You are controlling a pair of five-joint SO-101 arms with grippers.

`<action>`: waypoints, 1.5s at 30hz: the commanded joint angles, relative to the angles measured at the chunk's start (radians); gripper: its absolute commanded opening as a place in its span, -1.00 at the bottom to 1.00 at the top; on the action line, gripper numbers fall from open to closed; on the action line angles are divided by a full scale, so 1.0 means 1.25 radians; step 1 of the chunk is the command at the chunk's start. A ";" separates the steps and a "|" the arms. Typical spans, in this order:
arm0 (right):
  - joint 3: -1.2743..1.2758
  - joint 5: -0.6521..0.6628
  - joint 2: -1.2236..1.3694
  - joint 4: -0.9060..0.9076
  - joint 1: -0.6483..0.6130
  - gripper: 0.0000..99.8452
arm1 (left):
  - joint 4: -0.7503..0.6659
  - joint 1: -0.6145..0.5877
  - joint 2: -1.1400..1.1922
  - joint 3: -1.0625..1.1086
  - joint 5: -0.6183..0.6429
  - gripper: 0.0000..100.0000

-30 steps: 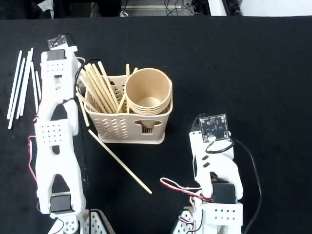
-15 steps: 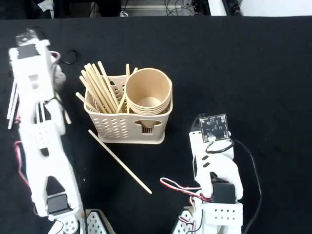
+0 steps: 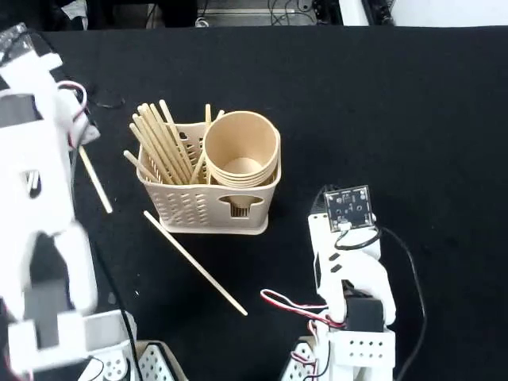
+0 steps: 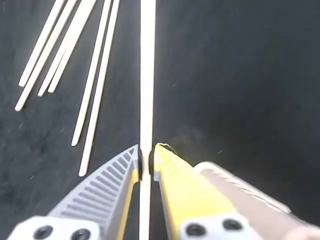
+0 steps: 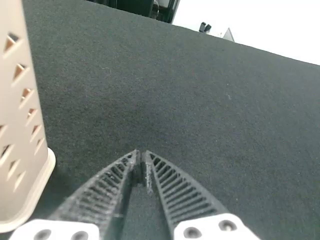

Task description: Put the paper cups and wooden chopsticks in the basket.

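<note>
At far left the left gripper (image 4: 146,162) pinches one wooden chopstick (image 4: 147,75), apparently raised above the loose chopsticks (image 4: 55,47) lying on the black table (image 3: 413,119) so it can travel without dragging them. Mid-table stands the basket (image 3: 208,208), a sheaf of chopsticks (image 3: 163,143) leaning in its left half and stacked paper cups (image 3: 242,147) in its right, one stray chopstick (image 3: 194,263) lying just in front. The right gripper (image 5: 139,167), pressed together and empty, sits beside the basket's right wall, seemingly parked out of the way
</note>
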 commanded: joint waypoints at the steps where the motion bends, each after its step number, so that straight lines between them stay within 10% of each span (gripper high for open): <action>1: -0.003 0.006 -0.055 0.001 -0.009 -0.97 | -0.275 0.034 -0.382 0.343 0.026 -0.94; 14: -0.003 0.006 -0.055 0.001 -0.009 -0.97 | -0.811 0.149 -1.167 0.892 0.029 -0.94; 23: -0.003 0.006 -0.055 0.001 -0.009 -0.97 | -0.860 0.277 -1.208 1.051 0.026 -0.94; 33: -0.003 0.006 -0.055 0.001 -0.009 -0.97 | -0.830 0.276 -1.021 1.026 0.027 -0.62; 38: -0.003 0.006 -0.055 0.001 -0.007 -0.97 | -0.527 0.267 -0.962 0.770 0.044 -0.62; 45: -0.003 0.006 -0.055 0.001 -0.007 -0.97 | -0.281 -0.036 -0.784 0.490 0.156 -0.60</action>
